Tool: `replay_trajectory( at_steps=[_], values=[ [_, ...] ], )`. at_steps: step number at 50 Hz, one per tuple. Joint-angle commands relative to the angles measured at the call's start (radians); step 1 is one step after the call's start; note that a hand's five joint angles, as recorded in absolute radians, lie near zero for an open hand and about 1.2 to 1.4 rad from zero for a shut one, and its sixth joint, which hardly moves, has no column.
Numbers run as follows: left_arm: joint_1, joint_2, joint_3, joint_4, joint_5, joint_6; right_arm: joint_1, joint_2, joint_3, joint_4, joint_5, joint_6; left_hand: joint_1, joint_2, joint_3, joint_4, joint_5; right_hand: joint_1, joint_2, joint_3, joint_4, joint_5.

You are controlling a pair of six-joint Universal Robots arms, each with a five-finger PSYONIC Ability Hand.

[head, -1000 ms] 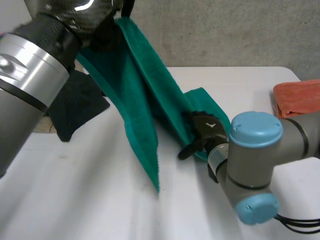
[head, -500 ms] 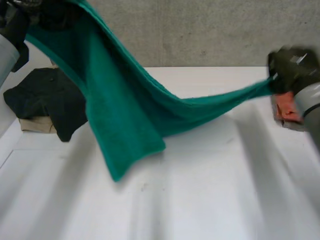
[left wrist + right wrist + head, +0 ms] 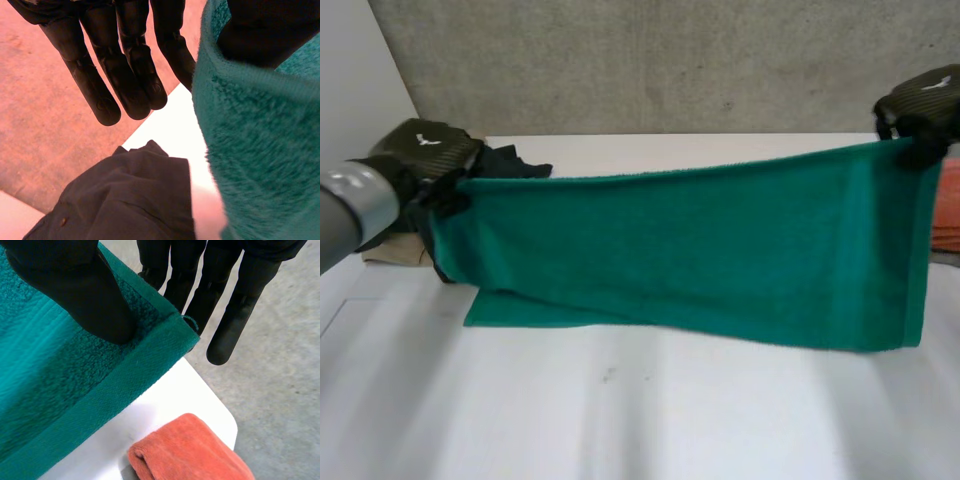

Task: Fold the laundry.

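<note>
Grey concrete wall (image 3: pixel 670 60) bhd white table (image 3: pixel 620 420); grey concrete floor (image 3: pixel 280 365) alongside.

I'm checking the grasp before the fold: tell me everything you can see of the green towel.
The towel is teal-green terry with a flat hemmed band along its end. It is spread wide and taut, hanging lengthwise over the table. The left hand pinches one top corner and the right hand the other, thumb against fingers. Its lower edge hangs close to the table; whether it touches is unclear.
</note>
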Motion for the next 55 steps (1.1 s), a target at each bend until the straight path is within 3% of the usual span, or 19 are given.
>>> replay_trajectory(
  at_steps=[1,3,7,12,16,26,32,36,41,46,50,55],
  values=[
    [-0.053,-0.329,0.464,0.142,-0.007,0.05,0.112,0.238,-0.286,-0.298,0.228,0.056,0.238,0.199,0.204,0.196,0.254,0.28,0.222,0.212,0.199,0.221],
    [-0.067,-0.365,0.556,0.222,-0.005,0.045,0.13,0.275,-0.388,-0.447,0.288,0.099,0.238,0.199,0.204,0.196,0.254,0.28,0.222,0.212,0.199,0.221],
    [-0.07,-0.396,0.681,0.552,-0.048,-0.031,0.14,0.274,-0.44,-0.706,0.329,0.163,0.238,0.199,0.204,0.196,0.254,0.28,0.222,0.212,0.199,0.221],
    [-0.05,-0.386,0.664,0.759,-0.139,-0.174,0.14,0.238,-0.38,-0.851,0.33,0.168,0.238,0.199,0.204,0.196,0.254,0.28,0.222,0.212,0.199,0.221],
    [-0.043,-0.373,0.602,0.707,-0.134,-0.222,0.14,0.231,-0.3,-0.814,0.317,0.165,0.238,0.199,0.204,0.196,0.254,0.28,0.222,0.212,0.199,0.221],
    [-0.047,-0.369,0.304,0.645,-0.078,-0.196,0.14,0.255,-0.055,-0.682,0.264,0.157,0.238,0.199,0.204,0.196,0.254,0.28,0.222,0.212,0.199,0.221],
    [-0.049,-0.35,0.014,0.621,-0.058,-0.087,0.129,0.254,0.138,-0.592,0.26,0.101,0.238,0.199,0.204,0.196,0.254,0.28,0.222,0.212,0.199,0.221],
    [-0.044,-0.233,-0.213,0.552,-0.055,0.04,0.117,0.231,0.304,-0.511,0.254,0.019,0.238,0.199,0.204,0.196,0.254,0.28,0.222,0.212,0.199,0.221],
    [-0.031,-0.038,-0.509,0.41,-0.062,0.181,0.101,0.027,0.585,-0.42,0.256,-0.146,0.238,0.199,0.204,0.196,0.254,0.28,0.222,0.212,0.199,0.221],
    [0.037,0.164,-0.768,0.178,-0.065,0.336,-0.01,-0.232,0.896,-0.357,0.254,-0.437,0.238,0.199,0.204,0.196,0.254,0.28,0.222,0.212,0.199,0.221],
    [0.068,0.204,-0.802,0.063,-0.061,0.431,-0.063,-0.328,1.007,-0.36,0.241,-0.57,0.238,0.199,0.204,0.196,0.254,0.28,0.222,0.212,0.199,0.221],
    [0.065,0.194,-0.718,0.07,-0.059,0.476,-0.064,-0.329,0.993,-0.369,0.228,-0.524,0.238,0.199,0.204,0.196,0.254,0.28,0.222,0.212,0.199,0.221]
  ],
)
